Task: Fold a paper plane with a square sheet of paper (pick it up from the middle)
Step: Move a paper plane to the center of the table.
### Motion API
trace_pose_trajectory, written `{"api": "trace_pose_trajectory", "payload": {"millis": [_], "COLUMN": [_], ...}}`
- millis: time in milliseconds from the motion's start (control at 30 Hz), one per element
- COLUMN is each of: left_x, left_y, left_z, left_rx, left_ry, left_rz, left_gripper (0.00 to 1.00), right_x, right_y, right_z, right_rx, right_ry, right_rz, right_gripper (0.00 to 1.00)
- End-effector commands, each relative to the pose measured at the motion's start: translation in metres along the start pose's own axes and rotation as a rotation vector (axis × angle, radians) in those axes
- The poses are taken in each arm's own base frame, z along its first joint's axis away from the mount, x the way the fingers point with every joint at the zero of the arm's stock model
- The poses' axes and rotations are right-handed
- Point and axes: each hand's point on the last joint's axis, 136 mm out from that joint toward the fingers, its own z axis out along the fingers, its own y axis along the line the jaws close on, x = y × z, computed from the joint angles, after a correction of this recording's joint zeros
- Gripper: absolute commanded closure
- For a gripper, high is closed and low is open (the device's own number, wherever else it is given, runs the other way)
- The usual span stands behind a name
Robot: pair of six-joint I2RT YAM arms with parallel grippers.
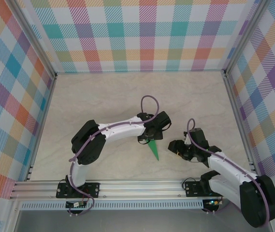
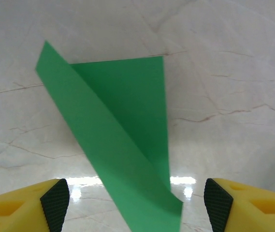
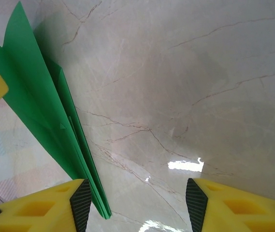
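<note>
**A:** Top view first. Where is the paper?

**B:** The paper plane (image 1: 152, 151) lies flat on the marble table (image 1: 103, 96), a little toward 5 o'clock from the table's middle, with its sharp tip pointing to 5 o'clock. The left gripper (image 1: 144, 140) hangs over its wide end at 11 o'clock. The right gripper (image 1: 178, 147) is near the plane, on its 3 o'clock side.

**A:** And from the left wrist?

**B:** The left gripper (image 2: 137, 208) has its jaws spread wide. The paper plane (image 2: 127, 121) runs from 11 o'clock down to 6 o'clock, one flap tilted up off the table (image 2: 234, 72). It passes between the black pads (image 2: 55, 203) and touches neither.

**A:** Right wrist?

**B:** The right gripper (image 3: 138, 203) also has its jaws apart and grips nothing. The paper plane (image 3: 45, 111) stretches from 11 o'clock to 7 o'clock, layered creases showing. Its tip ends just beside the pad (image 3: 81, 203) at 7 o'clock.
</note>
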Motion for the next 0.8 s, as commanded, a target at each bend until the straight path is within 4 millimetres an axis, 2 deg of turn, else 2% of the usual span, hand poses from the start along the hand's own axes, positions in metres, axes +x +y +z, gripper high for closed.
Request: {"api": "trace_pose_trajectory", "payload": {"millis": [0,167,467,567,667,767], "left_x": [0.001,0.005,0.007,0.008,0.008,0.007], "left_y": [0.009,0.005,0.002,0.006,0.011,0.014], "left_z": [-0.004,0.001,0.009,0.011,0.006,-0.003], "left_rx": [-0.067,-0.059,-0.048,-0.066,-0.06,-0.027], "left_ry": [-0.008,0.014,0.035,0.038,0.026,0.001], "left_rz": [-0.009,-0.009,-0.002,-0.001,-0.011,-0.025], "left_gripper": [0.24,0.27,0.27,0.37,0.48,0.54], "right_x": [-0.002,-0.001,0.001,0.002,0.002,0.002], "right_y": [0.006,0.012,0.014,0.017,0.025,0.034], "right_z": [0.0,0.002,0.005,0.004,0.003,0.001], "right_rx": [-0.026,-0.048,-0.063,-0.078,-0.111,-0.147], "right_ry": [0.003,0.027,0.053,0.058,0.068,0.077], "right_rz": [-0.037,-0.045,-0.048,-0.052,-0.065,-0.083], "right_gripper": [0.43,0.42,0.41,0.4,0.4,0.39]}}
